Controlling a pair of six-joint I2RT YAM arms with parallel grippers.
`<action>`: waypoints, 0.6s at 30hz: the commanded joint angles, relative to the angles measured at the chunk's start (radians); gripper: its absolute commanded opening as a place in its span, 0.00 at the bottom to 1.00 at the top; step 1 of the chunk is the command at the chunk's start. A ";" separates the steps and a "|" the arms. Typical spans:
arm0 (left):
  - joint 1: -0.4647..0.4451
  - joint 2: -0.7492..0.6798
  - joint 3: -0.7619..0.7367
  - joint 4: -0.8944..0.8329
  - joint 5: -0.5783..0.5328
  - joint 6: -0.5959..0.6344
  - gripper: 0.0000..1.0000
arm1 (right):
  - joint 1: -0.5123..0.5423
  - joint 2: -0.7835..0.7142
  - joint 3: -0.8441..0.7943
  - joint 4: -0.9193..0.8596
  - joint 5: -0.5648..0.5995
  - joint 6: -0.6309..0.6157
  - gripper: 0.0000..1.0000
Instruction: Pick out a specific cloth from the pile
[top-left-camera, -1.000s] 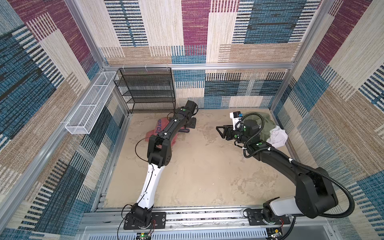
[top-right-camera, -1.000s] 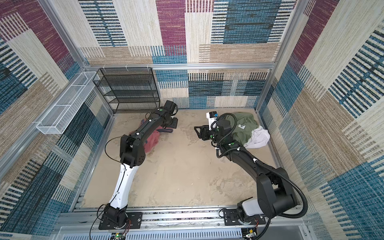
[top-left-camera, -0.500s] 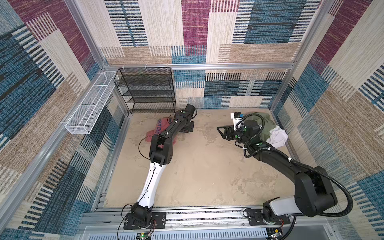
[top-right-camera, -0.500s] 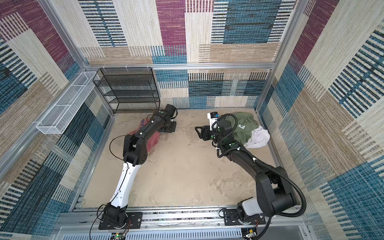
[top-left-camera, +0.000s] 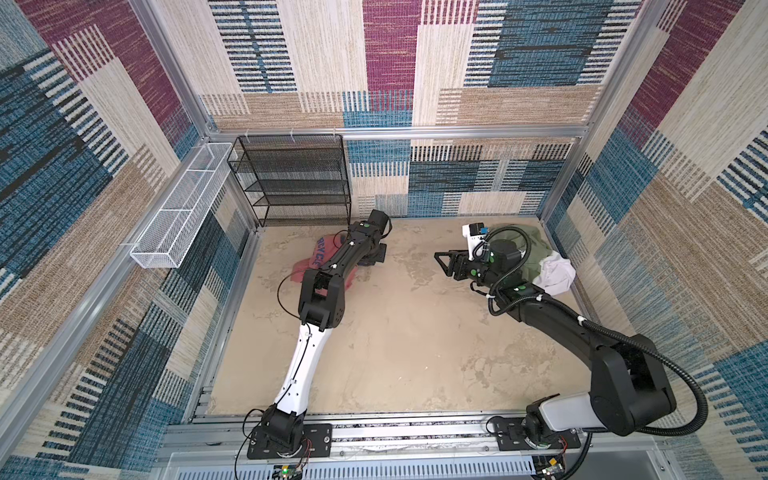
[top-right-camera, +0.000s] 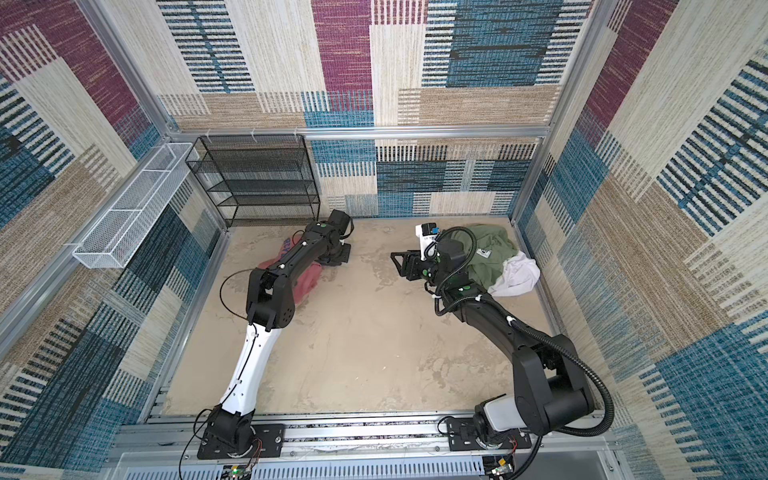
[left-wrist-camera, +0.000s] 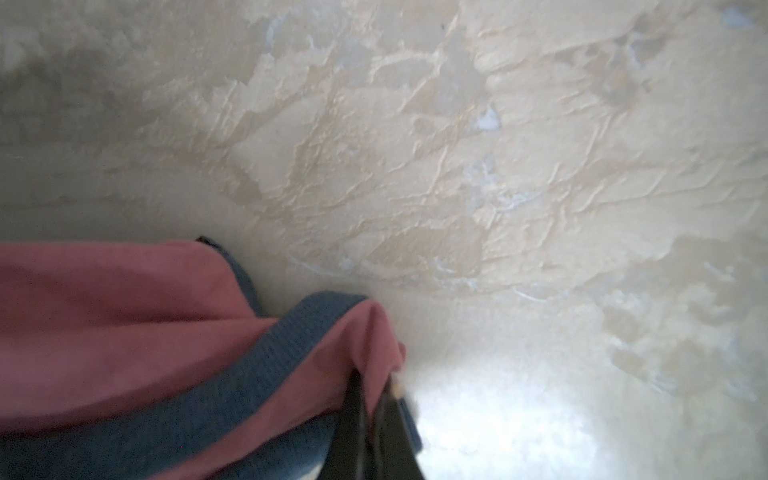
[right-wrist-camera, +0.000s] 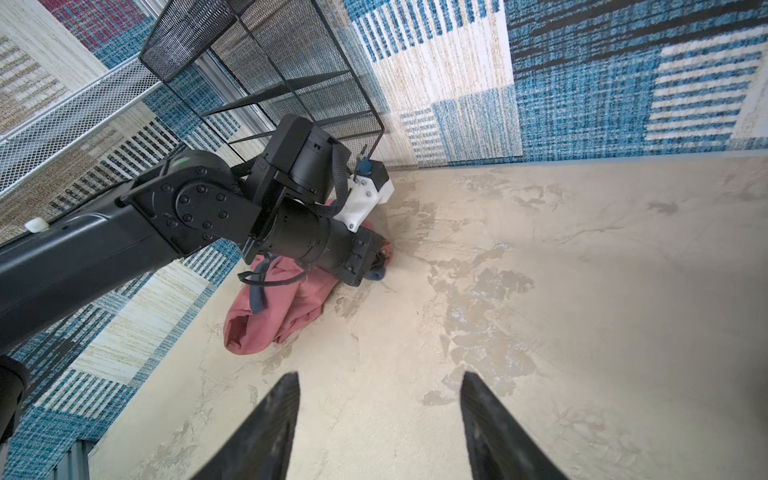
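Left tool (left-wrist-camera: 376, 386): jaws closed tight on a fold of the cloth (left-wrist-camera: 124, 324), pinching salmon-red fabric right beside a dark blue trim band. The tip is down at the counter (top-left-camera: 395, 332). In the right wrist view the same tool (right-wrist-camera: 376, 264) sits at the near edge of the cloth (right-wrist-camera: 286, 307), and the rest of the garment is bunched behind and beneath its wrist.

Right tool (right-wrist-camera: 380, 376): jaws well apart, nothing between them, touching nothing. It hangs above bare counter and points across at the left tool; the two are well apart.

Left arm (top-left-camera: 320, 291): stretched far out from its base, elbow raised, forearm lying low over the cloth (top-left-camera: 320, 257), whose blue lettering shows beside the forearm.

Right arm (top-left-camera: 557, 316): bent at the elbow, wrist turned sideways.

Pile: directly behind the right tool (top-right-camera: 397, 262), made up of an olive green garment (top-right-camera: 486, 257) with a white garment (top-right-camera: 517, 276) touching its far side. The cloth (top-right-camera: 307, 278) lies well apart from the pile, at the left tool (top-right-camera: 338, 257).

Containers: a black mesh rack (top-left-camera: 299, 183) stands against the wall just beyond the left tool (top-left-camera: 374, 259). A white wire basket (top-left-camera: 178, 216) hangs on the side wall farther off.
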 joint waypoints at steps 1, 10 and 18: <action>0.000 -0.060 -0.041 -0.035 0.042 -0.018 0.00 | 0.000 -0.010 -0.003 0.020 -0.001 0.013 0.64; 0.023 -0.410 -0.332 0.083 0.113 -0.084 0.00 | -0.001 -0.028 0.003 0.014 -0.009 0.022 0.64; 0.188 -0.733 -0.710 0.276 0.231 -0.177 0.00 | 0.000 -0.039 0.013 0.012 -0.033 0.038 0.63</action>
